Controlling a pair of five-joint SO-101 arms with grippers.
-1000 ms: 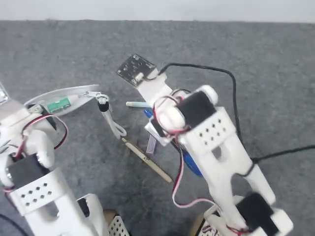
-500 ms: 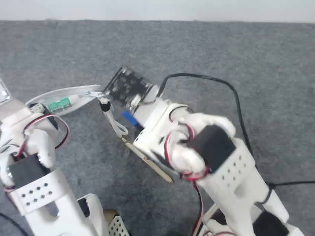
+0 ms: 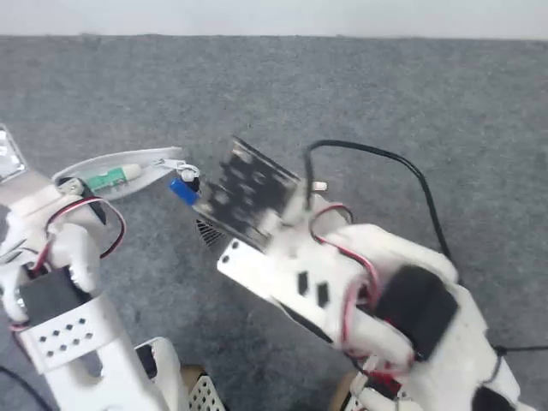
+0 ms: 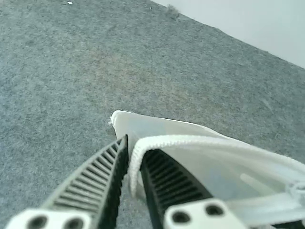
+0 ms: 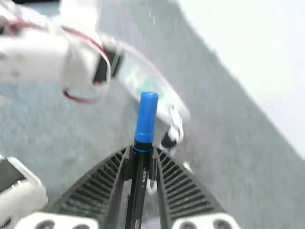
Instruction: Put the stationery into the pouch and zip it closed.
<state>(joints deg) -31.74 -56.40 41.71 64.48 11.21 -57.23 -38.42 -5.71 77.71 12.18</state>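
The white see-through pouch [image 3: 116, 172] is held off the grey mat at the left, with a green-labelled item [image 3: 109, 180] inside it. My left gripper [image 4: 127, 143] is shut on the pouch's [image 4: 205, 160] white rim. My right gripper [image 5: 141, 151] is shut on a blue pen [image 5: 145, 117] that sticks out past its fingers. In the high view the blue pen's cap [image 3: 182, 190] is right beside the pouch's open end and its black zipper pull [image 3: 192, 175]. The right wrist view has the pouch [image 5: 148, 85] just beyond the pen tip.
A black cable [image 3: 377, 155] loops over the mat behind the right arm [image 3: 342, 274]. The left arm's white body [image 3: 60, 282] stands at the front left. A pale wall [image 3: 274, 17] borders the mat's far edge.
The right arm has swung left and forward with the blue pen, bringing its cap up to the pouch's open end and covering the wooden stick on the mat. The left arm holds the pouch still.
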